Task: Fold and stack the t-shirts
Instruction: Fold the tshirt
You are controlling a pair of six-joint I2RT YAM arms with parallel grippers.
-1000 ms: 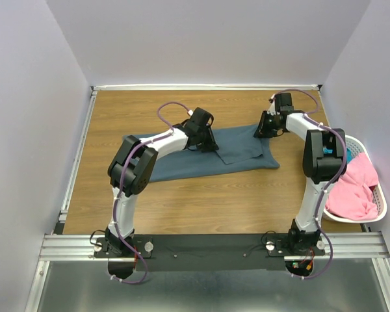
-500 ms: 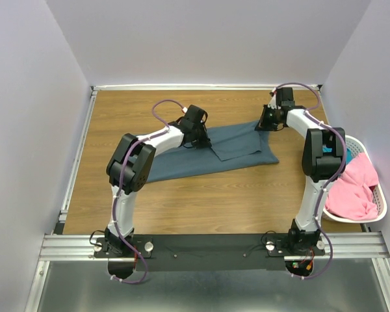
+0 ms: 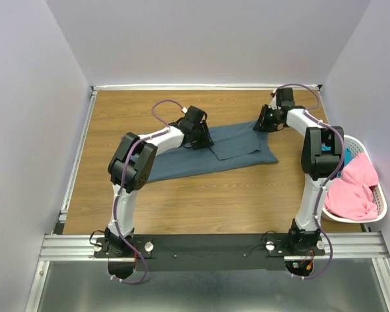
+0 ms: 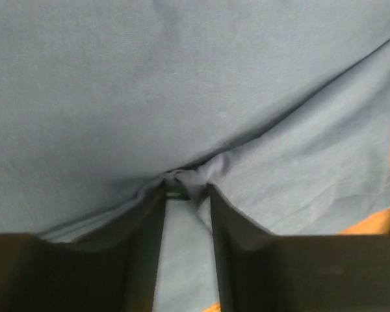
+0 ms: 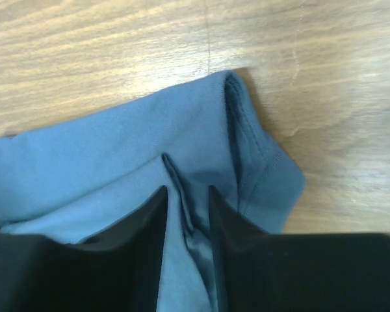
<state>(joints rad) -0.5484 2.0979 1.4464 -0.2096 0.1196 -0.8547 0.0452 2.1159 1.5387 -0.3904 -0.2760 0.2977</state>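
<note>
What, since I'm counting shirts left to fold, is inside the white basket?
A crumpled pink t-shirt fills the basket; a sliver of teal cloth shows at its far end. Anything beneath them is covered.

**Slate blue-grey t-shirt** [image 3: 237, 148]: plain soft cloth. It lies flat on the table [image 3: 214, 201] at its far middle as a long band running left to right. Its left end is angled nearer than its right. A folded-over layer covers the right half, with a slanted edge showing. The hemmed, stitched sleeve end lies at the far right corner. A small pucker of cloth lies between the open fingers of the left tool [image 4: 185, 192]. A narrow ridge lies at the open fingers of the right tool [image 5: 185, 195].

**Pink t-shirt** [image 3: 356, 188]: crumpled and unfolded, heaped in the basket [image 3: 381, 207] at the right table edge.

**Teal t-shirt** [image 3: 348, 156]: only a sliver shows, in the same basket, beyond the pink one.
</note>
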